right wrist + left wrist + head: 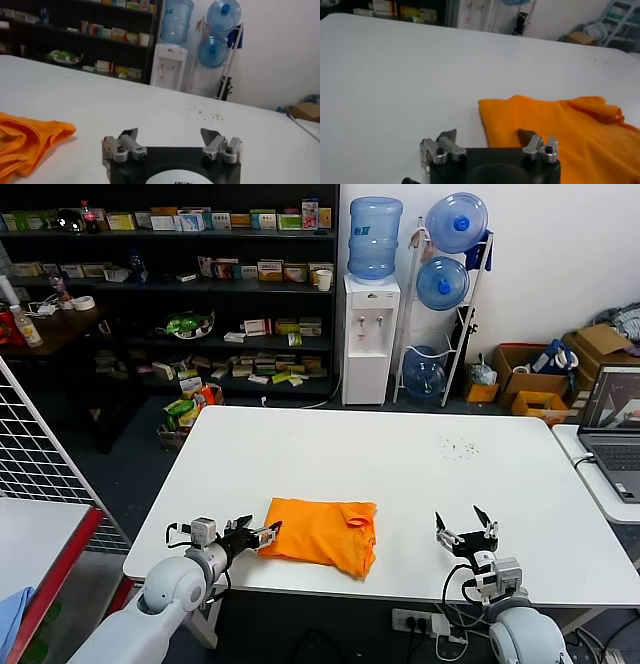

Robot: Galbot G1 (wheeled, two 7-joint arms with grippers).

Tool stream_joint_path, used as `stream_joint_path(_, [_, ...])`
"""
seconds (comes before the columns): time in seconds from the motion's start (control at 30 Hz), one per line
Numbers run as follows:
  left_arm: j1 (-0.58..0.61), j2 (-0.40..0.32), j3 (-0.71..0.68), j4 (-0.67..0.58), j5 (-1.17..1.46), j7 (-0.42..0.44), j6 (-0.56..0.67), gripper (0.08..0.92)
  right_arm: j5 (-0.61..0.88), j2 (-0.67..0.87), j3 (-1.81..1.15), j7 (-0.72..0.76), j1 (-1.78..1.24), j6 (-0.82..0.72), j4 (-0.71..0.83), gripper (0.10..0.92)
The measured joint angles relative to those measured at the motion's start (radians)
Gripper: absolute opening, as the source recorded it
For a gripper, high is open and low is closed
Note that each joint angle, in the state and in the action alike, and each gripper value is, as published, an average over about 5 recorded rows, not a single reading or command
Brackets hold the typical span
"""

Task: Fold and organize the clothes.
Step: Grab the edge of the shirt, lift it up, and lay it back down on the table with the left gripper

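Observation:
The clothes are one bright orange T-shirt (322,534), folded into a compact bundle near the front edge of the white table (400,454). In the left wrist view the shirt (560,130) lies to the right, one corner lying between the jaws. My left gripper (258,533) (488,134) is open at the bundle's left edge, one fingertip over the fabric and the other over bare table. My right gripper (466,524) (169,134) stands open over bare table to the right of the shirt (25,142), holding nothing.
A laptop (618,429) sits on a side table at the right. Dark specks (460,449) dot the table's far right part. Behind stand shelves (180,284), a water dispenser (370,334) and a bottle rack (445,294). A wire grid (35,454) is at the left.

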State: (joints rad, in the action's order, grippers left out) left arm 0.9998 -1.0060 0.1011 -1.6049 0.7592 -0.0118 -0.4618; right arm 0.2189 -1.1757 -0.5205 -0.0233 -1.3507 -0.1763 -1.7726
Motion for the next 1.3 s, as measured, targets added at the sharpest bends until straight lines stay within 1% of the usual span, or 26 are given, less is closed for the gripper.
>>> stream_joint_path(0.13, [-0.008,-0.001,0.001,0.017,0.008,0.013,-0.015,0.693,0.003,0.002,-0.003,0.0,0.0,0.0,0.0,0.823])
stream_joint_path(0.43, [-0.009,-0.002,0.006,0.019,0.035,0.035,-0.045,0.433,0.005,0.001,0.001,0.0,0.004,-0.003,-0.003,0.823])
stream_joint_path(0.67, [0.0,-0.006,0.01,-0.002,0.063,0.032,-0.061,0.225,0.003,-0.003,0.002,0.0,0.001,-0.005,-0.009,0.823])
stream_joint_path(0.8, [0.006,-0.005,0.019,-0.021,0.084,0.023,-0.062,0.126,0.0,-0.006,0.007,-0.003,0.004,-0.008,-0.014,0.823])
stream_joint_path(0.87, [0.009,0.0,0.026,-0.032,0.095,0.016,-0.062,0.104,-0.002,-0.008,0.012,-0.006,0.008,-0.01,-0.015,0.823])
stream_joint_path(1.07, [0.022,0.036,0.058,-0.058,0.115,-0.007,-0.069,0.102,-0.004,-0.014,0.029,-0.012,0.022,-0.015,-0.016,0.823])
stream_joint_path(1.17, [0.028,0.069,0.08,-0.059,0.113,-0.016,-0.07,0.102,-0.006,-0.017,0.039,-0.014,0.032,-0.016,-0.013,0.823])
stream_joint_path(1.3, [0.028,0.129,0.113,-0.049,0.093,-0.023,-0.067,0.102,-0.006,-0.02,0.056,-0.015,0.046,-0.016,-0.007,0.823])
